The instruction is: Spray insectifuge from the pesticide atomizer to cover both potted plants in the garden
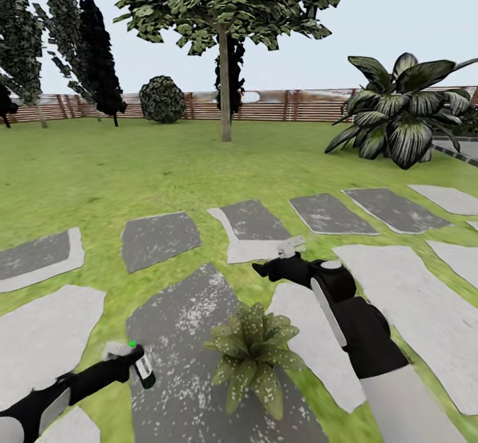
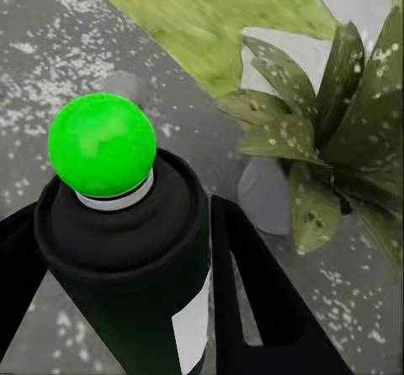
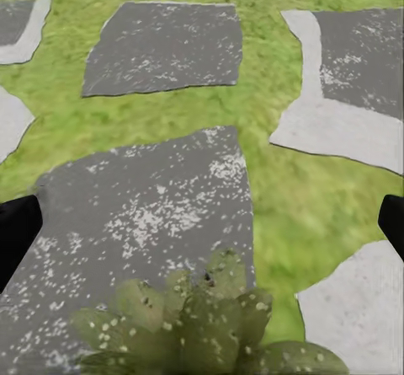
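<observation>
Several flat grey paving slabs (image 1: 252, 227), irregular in outline and flecked with white, lie set into a green lawn (image 1: 99, 177). A brown slatted fence (image 1: 312, 104) closes the far edge, with a thin-trunked leafy tree (image 1: 224, 64), tall dark conifers (image 1: 93, 51) and a round dark bush (image 1: 161, 99) in front of it. At the right stands a big plant (image 1: 398, 114) with broad, pale-streaked leaves.

On the nearest dark slab (image 1: 192, 323) sits a low plant (image 1: 253, 350): a rosette of pointed green leaves speckled pale. Its pot cannot be made out.

The left tool (image 1: 136, 363) is clenched on the atomizer (image 1: 141, 365), a slim dark green-black bottle with a white label band. In the left wrist view its black fingers (image 2: 252, 282) press against both sides of the bottle's body (image 2: 135, 282), and a glossy bright green ball (image 2: 102, 143) on a white collar caps the top. The bottle hangs over the dark slab, near the speckled plant on its left, not touching the leaves.

The right tool (image 1: 282, 257) hovers over the grass and slab edge beyond the plant, released and holding nothing; the right wrist view shows its two black fingers (image 3: 17, 232) spread well apart, with the speckled leaves (image 3: 210, 324) below.
</observation>
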`<state>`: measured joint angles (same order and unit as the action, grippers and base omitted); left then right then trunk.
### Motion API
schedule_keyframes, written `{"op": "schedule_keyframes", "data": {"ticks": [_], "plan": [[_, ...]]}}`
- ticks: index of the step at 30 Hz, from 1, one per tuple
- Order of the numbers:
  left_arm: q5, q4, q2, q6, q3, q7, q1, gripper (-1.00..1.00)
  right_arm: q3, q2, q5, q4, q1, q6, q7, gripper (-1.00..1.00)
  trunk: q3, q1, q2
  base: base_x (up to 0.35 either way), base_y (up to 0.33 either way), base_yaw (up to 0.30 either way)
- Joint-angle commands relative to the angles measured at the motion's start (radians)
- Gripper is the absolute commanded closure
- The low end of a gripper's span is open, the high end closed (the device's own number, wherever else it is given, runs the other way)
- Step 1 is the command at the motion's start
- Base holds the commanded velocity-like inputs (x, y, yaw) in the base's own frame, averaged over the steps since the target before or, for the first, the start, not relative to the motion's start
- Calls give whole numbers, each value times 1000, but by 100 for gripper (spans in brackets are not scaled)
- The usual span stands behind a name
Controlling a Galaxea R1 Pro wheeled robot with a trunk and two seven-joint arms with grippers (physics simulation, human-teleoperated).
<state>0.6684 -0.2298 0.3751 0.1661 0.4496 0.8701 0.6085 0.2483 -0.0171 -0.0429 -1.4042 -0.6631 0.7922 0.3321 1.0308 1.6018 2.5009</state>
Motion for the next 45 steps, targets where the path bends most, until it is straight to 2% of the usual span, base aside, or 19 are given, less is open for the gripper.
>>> {"op": "schedule_keyframes", "data": {"ticks": [1, 2, 3, 5, 6, 8, 11, 13, 15, 16, 18, 22, 23, 24, 26, 34, 37, 39, 45], "plan": [[71, 0, 4, 12, -1, 1, -14, 100, 30, 0, 2, 0, 0, 0, -1, -100, 0, 0, 0, -92, 0, 256], [237, -6, 22, 23, -1, 27, -41, 100, 93, 0, 1, 0, 0, 2, -2, -100, 0, 0, 0, -24, 0, 266], [315, -13, 34, 62, 0, 155, -66, 100, 114, 0, 0, 1, 0, 3, -1, -100, 0, 0, 0, -6, 0, 269], [346, -29, 28, 218, -1, 327, -103, 100, 122, 3, -1, 3, 0, 5, 0, -100, 0, 0, 0, -2, 0, 270], [393, -28, 23, 294, -3, 379, -131, 100, 135, 20, 0, 5, 2, 6, 0, -100, 0, 0, 0, -1, 0, 270], [468, -28, 17, 330, -1, 396, -162, 100, 144, 37, 1, 3, 5, 11, -2, -100, 0, 0, 0, 0, 0, 270], [511, -28, 12, 394, -2, 400, -190, 100, 201, 44, 1, 5, 7, 20, -4, -100, 0, 0, 0, 0, 0, 270], [516, -47, 4, 446, -1, 369, -195, 100, 249, 45, 1, 6, 8, 33, -9, -100, 0, 0, 0, 0, 0, 270], [515, -52, 4, 500, 0, 368, -195, 100, 253, 45, 1, 5, 8, 32, -9, -100, 0, 0, 0, 0, 0, 270], [509, -74, 14, 531, 7, 387, -196, 100, 291, 75, 3, 5, 8, 32, -10, -100, 0, 0, 0, 0, 0, 270], [508, -78, 11, 537, 4, 386, -195, 100, 302, 92, 3, 3, 8, 29, -10, -100, 0, 0, 0, 0, 0, 270], [497, -74, 14, 535, 17, 384, -196, 100, 301, 95, 3, 8, 8, 27, -10, -100, 0, 0, 0, 0, 0, 270], [401, -66, 19, 534, 61, 388, -196, 100, 297, 95, 3, 9, 8, 25, -10, -100, 0, 0, 0, 0, 0, 270], [364, -62, 21, 534, 70, 394, -196, 100, 296, 95, 2, 8, 8, 22, -10, -100, 0, 0, 0, 0, 0, 270], [345, -60, 12, 536, 74, 396, -196, 100, 298, 95, 2, 8, 8, 21, -10, -100, 0, 0, 0, 0, 0, 271], [345, -85, 14, 536, 73, 413, -196, 100, 299, 95, 1, 8, 8, 20, -5, -100, 0, 0, 0, 0, 0, 269], [341, -119, 21, 535, 72, 550, -196, 100, 305, 95, 1, 4, 8, 17, 51, -100, 0, 0, 0, 0, 0, 267], [341, -123, 15, 532, 72, 610, -196, 100, 305, 93, 1, -1, 8, 10, 96, -100, 0, 0, 0, 0, 0, 258], [340, -120, 15, 530, 72, 611, -196, 100, 306, 89, 1, -1, 8, -5, 99, -100, 0, 0, 0, 0, 0, 265]]}}
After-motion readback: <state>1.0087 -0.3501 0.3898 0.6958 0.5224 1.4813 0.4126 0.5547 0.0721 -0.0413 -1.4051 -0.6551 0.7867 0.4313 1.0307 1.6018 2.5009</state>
